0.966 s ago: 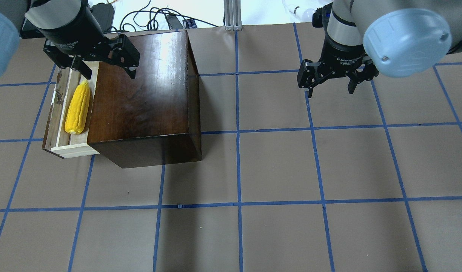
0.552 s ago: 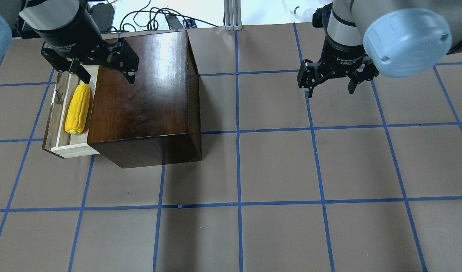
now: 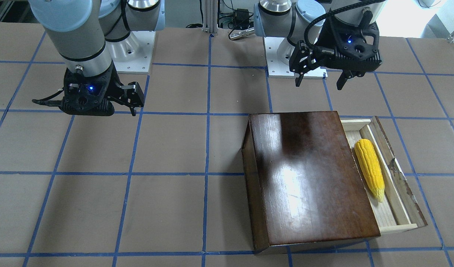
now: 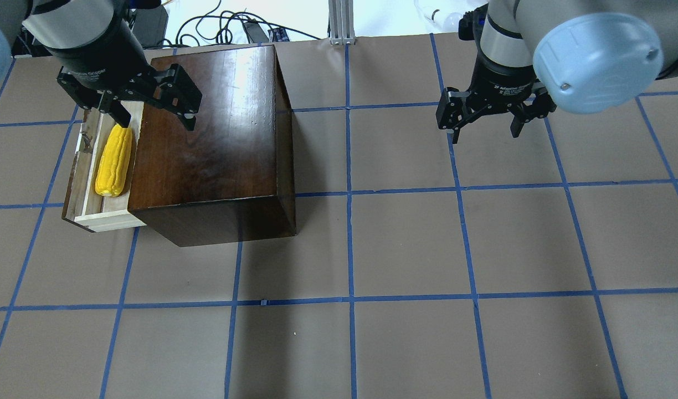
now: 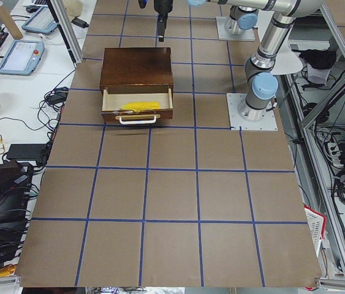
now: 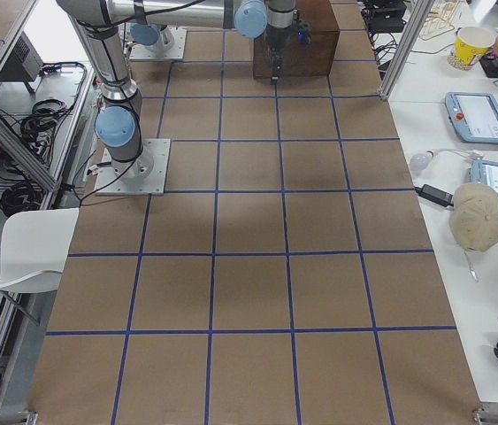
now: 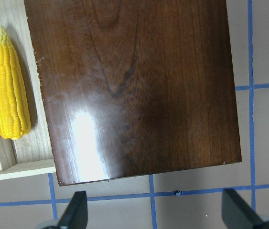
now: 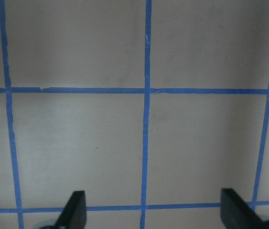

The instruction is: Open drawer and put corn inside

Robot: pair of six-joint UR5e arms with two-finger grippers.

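The drawer is pulled out of the dark-brown box on its left side. The yellow corn lies inside the drawer, along its length; it also shows in the front view and the left wrist view. My left gripper is open and empty, held above the box's far left corner and the drawer's far end. My right gripper is open and empty, above bare table far to the right of the box.
The table is brown paper with a grid of blue tape lines. Cables and a metal post lie beyond the far edge. The arm bases stand at the robot's side of the table.
My left gripper has shifted slightly toward the bottom of the overhead view, still open above the box's corner. The corn, the drawer and the right arm have not moved.
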